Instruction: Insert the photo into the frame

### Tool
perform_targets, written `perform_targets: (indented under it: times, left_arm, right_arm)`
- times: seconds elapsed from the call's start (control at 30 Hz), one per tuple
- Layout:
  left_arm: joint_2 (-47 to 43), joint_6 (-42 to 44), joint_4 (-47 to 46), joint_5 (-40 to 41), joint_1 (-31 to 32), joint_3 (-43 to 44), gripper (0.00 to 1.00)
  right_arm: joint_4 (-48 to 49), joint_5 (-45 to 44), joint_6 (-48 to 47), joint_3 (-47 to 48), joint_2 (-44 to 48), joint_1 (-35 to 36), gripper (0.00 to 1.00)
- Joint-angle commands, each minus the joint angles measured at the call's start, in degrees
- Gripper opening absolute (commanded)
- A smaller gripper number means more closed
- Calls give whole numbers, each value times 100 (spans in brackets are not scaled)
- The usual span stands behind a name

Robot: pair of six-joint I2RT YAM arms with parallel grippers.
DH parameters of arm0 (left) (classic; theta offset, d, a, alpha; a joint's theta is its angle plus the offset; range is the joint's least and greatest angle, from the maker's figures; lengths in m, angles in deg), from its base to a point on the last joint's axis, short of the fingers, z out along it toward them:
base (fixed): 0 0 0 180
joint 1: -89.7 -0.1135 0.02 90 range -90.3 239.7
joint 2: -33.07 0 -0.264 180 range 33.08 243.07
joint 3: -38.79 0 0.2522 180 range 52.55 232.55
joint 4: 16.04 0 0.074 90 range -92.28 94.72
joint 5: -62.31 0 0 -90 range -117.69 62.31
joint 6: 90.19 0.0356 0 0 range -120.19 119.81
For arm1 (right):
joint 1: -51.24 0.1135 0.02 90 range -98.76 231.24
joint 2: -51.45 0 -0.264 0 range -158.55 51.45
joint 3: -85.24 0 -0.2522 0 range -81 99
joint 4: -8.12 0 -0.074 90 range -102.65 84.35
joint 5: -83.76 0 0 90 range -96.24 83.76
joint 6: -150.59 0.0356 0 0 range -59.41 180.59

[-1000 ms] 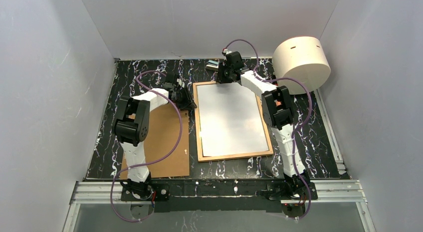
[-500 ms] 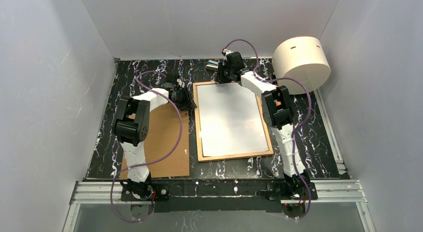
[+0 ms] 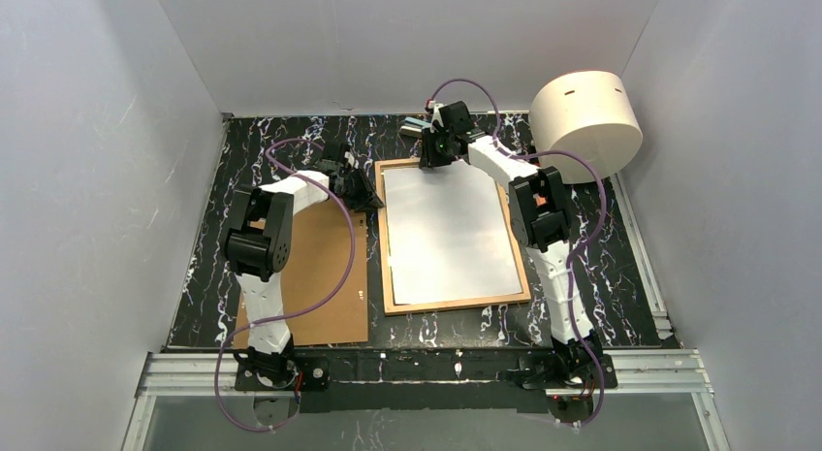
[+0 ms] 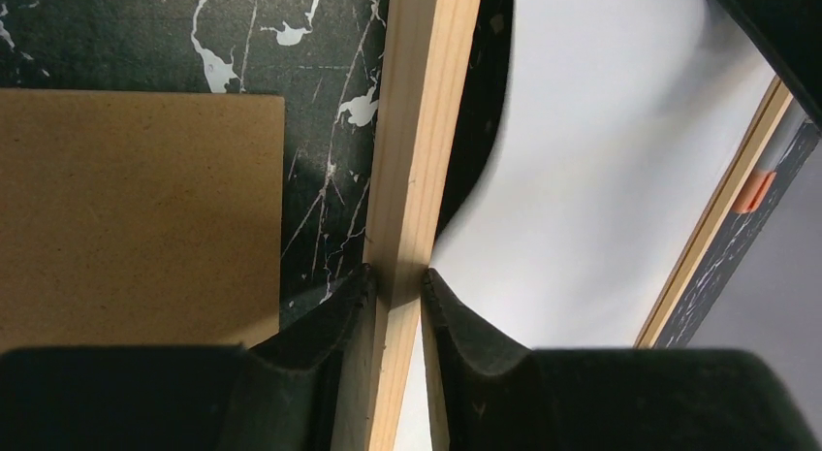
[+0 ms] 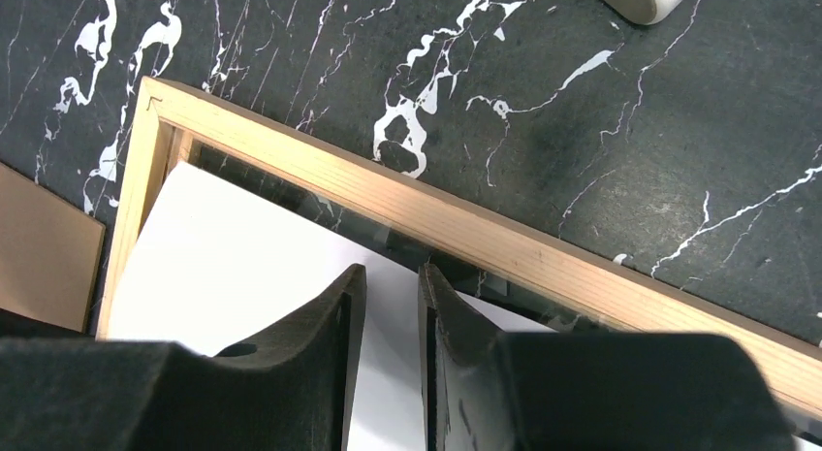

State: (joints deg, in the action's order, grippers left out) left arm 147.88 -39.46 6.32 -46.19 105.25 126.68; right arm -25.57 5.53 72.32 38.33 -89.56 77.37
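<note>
The photo [image 3: 448,233] lies white back up inside the frame [image 3: 456,305], on the glass, mid-table. Print side is down, the right way for loading from the back.

L to R:
- The brown backing board [image 3: 315,276] is flat on the black marbled table [image 3: 291,141], just beside the frame's left rail w/ a strip of table btwn them. Prob. parked there to go on afterwards.
- The left gripper [image 3: 366,194] straddles that left rail near the far corner. In the wrist view its fingers [image 4: 330,315] sit one each side of the wood, both touching, so the jaws are closed on the rail. I'd judge this steadies the frame while the sheet gets adjusted.
- The photo's left edge bows up off the glass next to that rail, dark shadow under it, so it isn't seated flat yet.
- The right gripper [image 3: 432,160] is at the photo's far edge, just short of the far rail. Jaws are nearly together w/ a slim gap and white sheet showing through. Can't tell if they pinch the edge or only press on it.
- Far right is a white cylinder [image 3: 586,121], well apart from the frame and apparently no part of this.

Writing/brands: none readable anywhere; the photo back is blank.
</note>
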Motion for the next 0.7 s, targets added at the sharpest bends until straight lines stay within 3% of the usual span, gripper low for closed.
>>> perform_targets:
  times: [0.0,0.13,0.37,0.67]
  left_arm:
    - [301,8,204,409,10,-19,19]
    - [288,2,203,425,11,-17,19]
    - [265,47,220,392,11,94,22]
    - [149,210,414,662,9,246,22]
  right_arm:
    - [-978,26,-219,237,-331,21,35]
    - [-789,9,-109,271,-192,20,36]
    - [378,-185,521,-82,406,-5,44]
    - [935,255,855,-174,701,-117,51]
